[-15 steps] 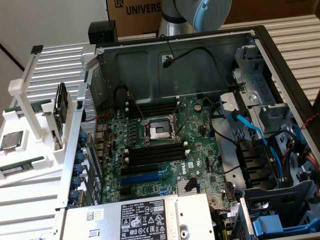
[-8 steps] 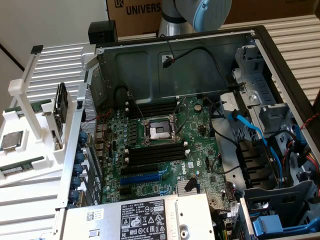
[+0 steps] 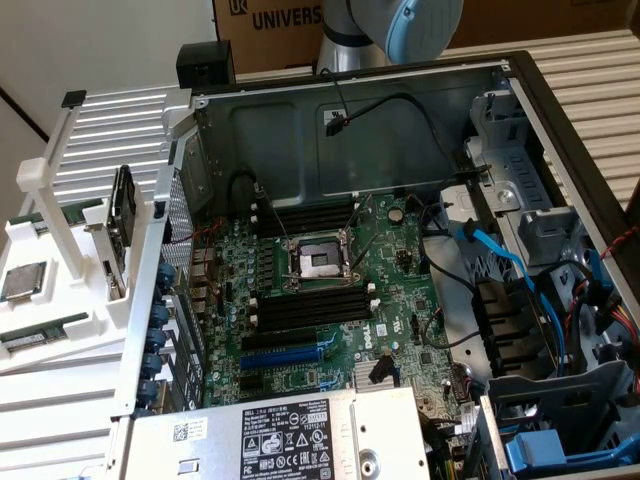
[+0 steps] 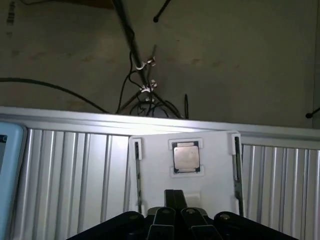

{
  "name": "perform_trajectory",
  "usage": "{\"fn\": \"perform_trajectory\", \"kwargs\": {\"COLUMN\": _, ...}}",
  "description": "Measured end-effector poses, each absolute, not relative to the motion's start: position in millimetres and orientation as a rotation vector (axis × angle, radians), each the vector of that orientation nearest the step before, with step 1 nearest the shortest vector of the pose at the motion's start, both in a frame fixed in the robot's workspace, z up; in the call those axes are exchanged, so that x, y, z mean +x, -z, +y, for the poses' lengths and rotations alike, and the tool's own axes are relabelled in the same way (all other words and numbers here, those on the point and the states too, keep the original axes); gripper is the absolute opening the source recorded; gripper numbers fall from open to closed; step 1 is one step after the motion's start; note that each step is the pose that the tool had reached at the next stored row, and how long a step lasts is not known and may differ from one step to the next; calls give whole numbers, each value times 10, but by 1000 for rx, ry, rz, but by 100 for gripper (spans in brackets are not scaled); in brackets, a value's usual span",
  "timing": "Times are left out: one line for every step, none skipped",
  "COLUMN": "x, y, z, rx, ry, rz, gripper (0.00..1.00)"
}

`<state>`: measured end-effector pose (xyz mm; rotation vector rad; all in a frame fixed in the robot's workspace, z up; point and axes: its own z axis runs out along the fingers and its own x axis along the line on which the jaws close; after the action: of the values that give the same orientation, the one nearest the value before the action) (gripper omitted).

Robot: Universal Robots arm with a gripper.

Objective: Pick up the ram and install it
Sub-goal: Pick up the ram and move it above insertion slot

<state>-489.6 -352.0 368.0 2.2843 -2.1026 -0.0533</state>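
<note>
A ram stick (image 3: 42,336), long, green and narrow, lies in the white holder (image 3: 75,310) at the exterior view's left, outside the computer case. In the wrist view two thin dark sticks, which look like ram (image 4: 137,175) seen edge-on, sit at either side of the white holder (image 4: 210,150). My gripper (image 4: 175,214) hangs above that holder with its black fingers together and nothing between them. The long black memory slots (image 3: 310,308) on the motherboard (image 3: 400,250) stand bare.
A square silver processor chip (image 4: 186,157) rests in the holder's middle, also seen as the processor chip (image 3: 22,282). The case's metal walls (image 3: 400,130), loose cables (image 3: 495,260) and the power supply (image 3: 290,440) crowd the motherboard. The arm's joint (image 3: 400,25) sits behind the case.
</note>
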Motion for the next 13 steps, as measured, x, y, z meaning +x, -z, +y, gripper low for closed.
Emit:
{"fn": "perform_trajectory", "kwargs": {"x": -4896, "y": -3680, "z": -3520, "rx": 2295, "ry": 52, "rz": -2089, "gripper": 10}}
{"fn": "perform_trajectory", "kwargs": {"x": -4896, "y": -3681, "z": -3520, "rx": 2297, "ry": 52, "rz": -2087, "gripper": 10}}
{"fn": "perform_trajectory", "kwargs": {"x": -4896, "y": -3681, "z": -3520, "rx": 2297, "ry": 52, "rz": -2087, "gripper": 10}}
{"fn": "perform_trajectory", "kwargs": {"x": -4896, "y": -3681, "z": -3520, "rx": 2297, "ry": 52, "rz": -2087, "gripper": 10}}
{"fn": "perform_trajectory", "kwargs": {"x": -4896, "y": -3680, "z": -3520, "rx": 2297, "ry": 52, "rz": -2087, "gripper": 10}}
{"fn": "perform_trajectory", "kwargs": {"x": -4896, "y": -3681, "z": -3520, "rx": 2297, "ry": 52, "rz": -2087, "gripper": 10}}
{"fn": "perform_trajectory", "kwargs": {"x": -4922, "y": -3672, "z": -3520, "rx": 2309, "ry": 25, "rz": -2098, "gripper": 10}}
{"fn": "perform_trajectory", "kwargs": {"x": -4929, "y": -3668, "z": -3520, "rx": 2314, "ry": 14, "rz": -2102, "gripper": 10}}
{"fn": "perform_trajectory", "kwargs": {"x": -4933, "y": -3662, "z": -3522, "rx": 2318, "ry": 6, "rz": -2106, "gripper": 10}}
{"fn": "perform_trajectory", "kwargs": {"x": -4935, "y": -3656, "z": -3524, "rx": 2321, "ry": -1, "rz": -2108, "gripper": 10}}
{"fn": "perform_trajectory", "kwargs": {"x": -4938, "y": -3648, "z": -3527, "rx": 2323, "ry": -7, "rz": -2110, "gripper": 10}}
{"fn": "perform_trajectory", "kwargs": {"x": -4940, "y": -3643, "z": -3530, "rx": 2324, "ry": -10, "rz": -2112, "gripper": 10}}
{"fn": "perform_trajectory", "kwargs": {"x": -4942, "y": -3637, "z": -3534, "rx": 2325, "ry": -11, "rz": -2112, "gripper": 10}}
